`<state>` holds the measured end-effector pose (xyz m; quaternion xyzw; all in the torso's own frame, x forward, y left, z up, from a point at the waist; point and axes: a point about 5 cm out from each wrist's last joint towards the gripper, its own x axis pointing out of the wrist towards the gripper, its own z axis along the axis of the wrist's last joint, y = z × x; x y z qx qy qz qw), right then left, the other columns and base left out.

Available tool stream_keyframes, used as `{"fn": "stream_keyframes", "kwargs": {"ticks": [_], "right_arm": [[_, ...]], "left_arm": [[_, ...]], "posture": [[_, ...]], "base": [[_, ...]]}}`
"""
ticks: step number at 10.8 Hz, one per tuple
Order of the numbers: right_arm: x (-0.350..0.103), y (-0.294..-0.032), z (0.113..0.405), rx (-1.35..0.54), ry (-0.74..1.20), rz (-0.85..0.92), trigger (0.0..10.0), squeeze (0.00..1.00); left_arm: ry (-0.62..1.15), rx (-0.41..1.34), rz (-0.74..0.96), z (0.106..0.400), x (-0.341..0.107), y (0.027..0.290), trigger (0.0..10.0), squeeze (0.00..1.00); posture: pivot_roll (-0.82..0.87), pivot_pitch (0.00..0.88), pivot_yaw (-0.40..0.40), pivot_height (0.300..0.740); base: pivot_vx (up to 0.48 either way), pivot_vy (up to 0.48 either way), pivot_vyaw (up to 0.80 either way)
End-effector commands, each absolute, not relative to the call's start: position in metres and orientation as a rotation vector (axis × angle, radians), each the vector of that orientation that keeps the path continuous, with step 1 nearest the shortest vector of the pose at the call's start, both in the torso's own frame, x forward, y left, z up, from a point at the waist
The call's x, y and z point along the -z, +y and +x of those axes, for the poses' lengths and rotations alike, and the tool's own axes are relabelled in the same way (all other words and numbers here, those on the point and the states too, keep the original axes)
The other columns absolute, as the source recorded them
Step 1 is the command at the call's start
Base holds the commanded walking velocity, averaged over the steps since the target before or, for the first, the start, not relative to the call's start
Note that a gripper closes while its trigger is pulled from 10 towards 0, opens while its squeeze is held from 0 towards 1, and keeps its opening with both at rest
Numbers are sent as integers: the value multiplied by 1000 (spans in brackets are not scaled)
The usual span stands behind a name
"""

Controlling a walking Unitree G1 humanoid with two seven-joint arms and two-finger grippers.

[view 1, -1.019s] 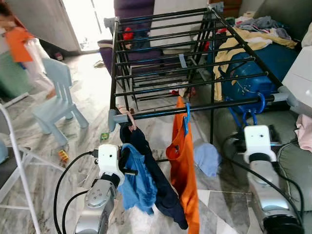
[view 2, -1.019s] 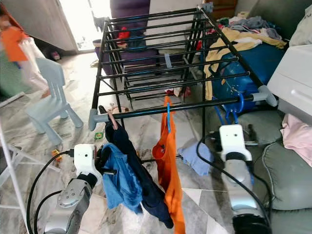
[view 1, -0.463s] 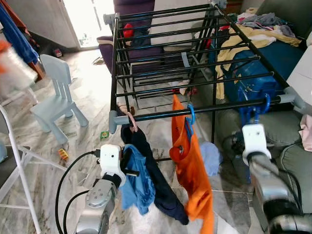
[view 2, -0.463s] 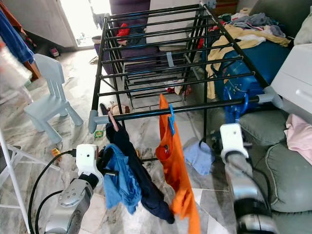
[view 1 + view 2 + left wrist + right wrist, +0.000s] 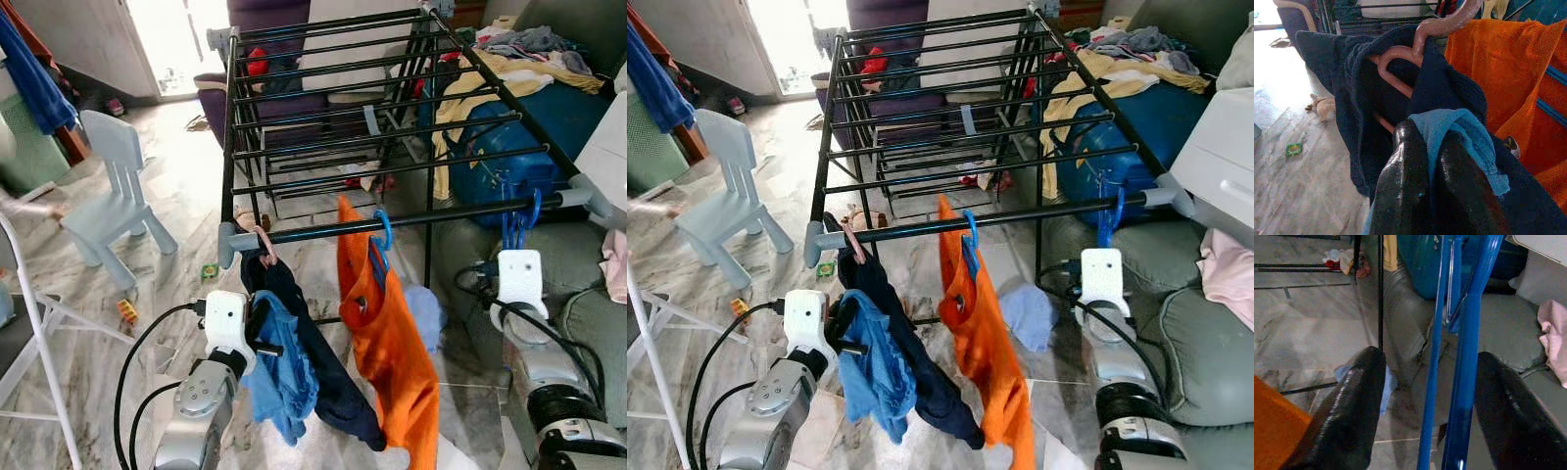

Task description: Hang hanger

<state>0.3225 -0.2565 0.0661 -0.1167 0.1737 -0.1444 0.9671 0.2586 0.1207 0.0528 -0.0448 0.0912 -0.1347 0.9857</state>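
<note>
glossy black fingers, shiny blue plastic hanger, matt black metal rack, soft orange cloth shirt, polished marble-looking floor.

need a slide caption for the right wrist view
Right gripper open around a blue hanger, above grey cushions.

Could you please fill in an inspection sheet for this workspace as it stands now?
Surface: black drying rack, front rail over a marble floor.
Job's things: blue hanger hooked on the rail's right end; pink hanger with dark garment; orange garment on another blue hanger.
Clutter: clothes pile, small toys on the floor.
Grippers: left gripper shut on light blue cloth; right gripper open, jaws either side of the blue hanger.
Cables: black, looping from both wrists.
Surroundings: pale blue chair, grey sofa.
</note>
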Motion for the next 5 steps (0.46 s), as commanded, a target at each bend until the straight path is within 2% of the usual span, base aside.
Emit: {"fn": "stream_keyframes", "kwargs": {"ticks": [1, 5], "right_arm": [[-70, -253, 327, 302, 332, -212, 0, 0], [-69, -255, 326, 308, 323, -213, 0, 0]], "left_arm": [[180, 287, -72, 262, -55, 121, 10000, 0], [179, 294, -66, 262, -55, 120, 10000, 0]], "posture": [[-117, 0, 107, 740], [-115, 0, 106, 740]], "base": [[0, 0, 0], [0, 0, 0]]}}
